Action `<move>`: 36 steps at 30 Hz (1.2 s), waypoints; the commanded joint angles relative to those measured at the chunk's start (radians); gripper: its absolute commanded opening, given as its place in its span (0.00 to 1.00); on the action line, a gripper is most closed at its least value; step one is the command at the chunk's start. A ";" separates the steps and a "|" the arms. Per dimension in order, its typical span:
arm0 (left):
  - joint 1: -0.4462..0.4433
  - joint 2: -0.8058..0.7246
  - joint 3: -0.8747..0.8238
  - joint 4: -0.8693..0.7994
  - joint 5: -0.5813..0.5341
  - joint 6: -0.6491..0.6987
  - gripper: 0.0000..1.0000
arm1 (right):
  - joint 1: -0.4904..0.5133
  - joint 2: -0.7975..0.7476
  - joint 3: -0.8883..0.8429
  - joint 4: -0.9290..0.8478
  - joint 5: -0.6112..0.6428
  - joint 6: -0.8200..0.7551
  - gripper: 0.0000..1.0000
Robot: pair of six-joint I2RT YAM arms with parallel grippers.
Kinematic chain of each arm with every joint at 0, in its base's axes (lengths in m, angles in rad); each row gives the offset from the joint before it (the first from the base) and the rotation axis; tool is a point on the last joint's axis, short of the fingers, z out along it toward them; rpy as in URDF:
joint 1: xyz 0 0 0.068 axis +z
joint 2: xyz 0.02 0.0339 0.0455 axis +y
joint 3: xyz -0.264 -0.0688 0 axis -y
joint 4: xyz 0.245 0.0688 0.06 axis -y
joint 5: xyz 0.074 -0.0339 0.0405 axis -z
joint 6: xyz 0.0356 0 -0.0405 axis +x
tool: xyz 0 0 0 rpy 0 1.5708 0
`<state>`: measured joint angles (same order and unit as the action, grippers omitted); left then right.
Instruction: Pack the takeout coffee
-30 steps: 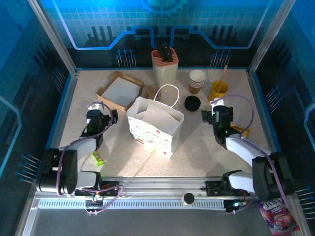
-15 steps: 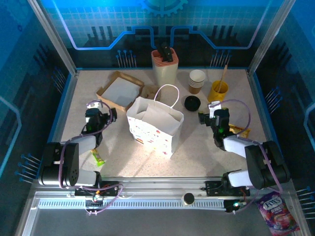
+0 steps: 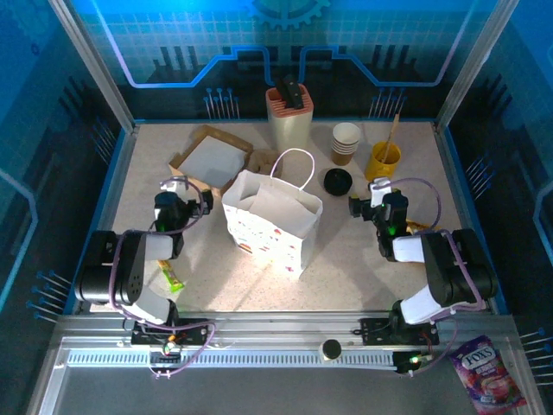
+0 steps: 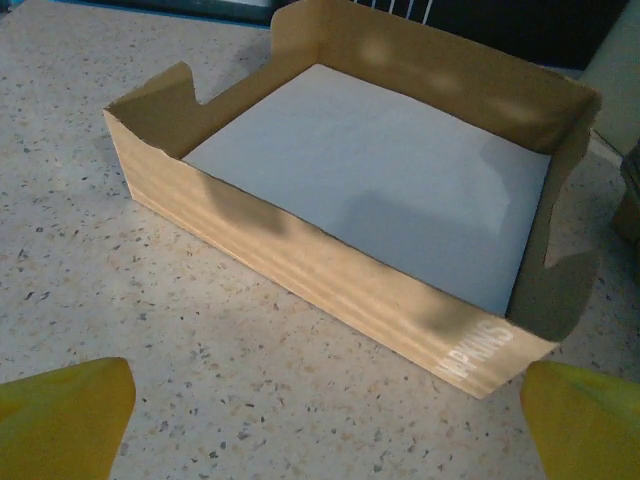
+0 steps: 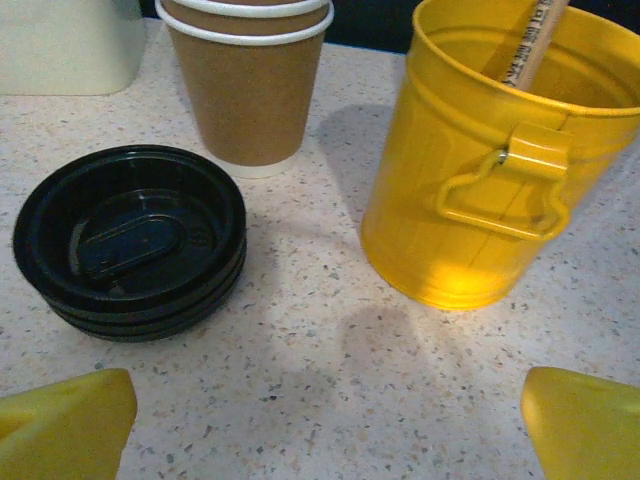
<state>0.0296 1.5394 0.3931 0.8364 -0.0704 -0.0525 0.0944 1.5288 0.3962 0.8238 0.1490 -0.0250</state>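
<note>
Yellow pail (image 5: 470,200), black lids (image 5: 130,245), tan cups (image 5: 250,95), brown tray (image 4: 300,270), speckled beige table (image 5: 330,400)

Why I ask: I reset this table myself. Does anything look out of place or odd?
A purple candy packet lies outside the table, past its near right corner. A small green wrapper lies loose on its near left side. Nothing looks spilled or damaged.

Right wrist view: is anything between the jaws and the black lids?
Nothing visible. From the right gripper, jaws open, bare table runs to the black lids; paper cups stand behind them, the yellow bucket to the side.
</note>
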 commanded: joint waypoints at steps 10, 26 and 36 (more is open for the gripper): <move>-0.008 0.021 -0.112 0.288 -0.078 -0.004 1.00 | -0.024 0.006 0.015 0.037 -0.050 0.020 0.99; -0.009 0.067 -0.233 0.566 -0.133 -0.027 1.00 | -0.025 0.006 0.016 0.037 -0.050 0.019 0.99; -0.009 0.069 -0.232 0.566 -0.133 -0.026 1.00 | -0.025 0.006 0.016 0.035 -0.049 0.019 0.99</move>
<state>0.0277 1.6020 0.1719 1.3613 -0.1909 -0.0662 0.0830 1.5288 0.3973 0.8307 0.1108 -0.0158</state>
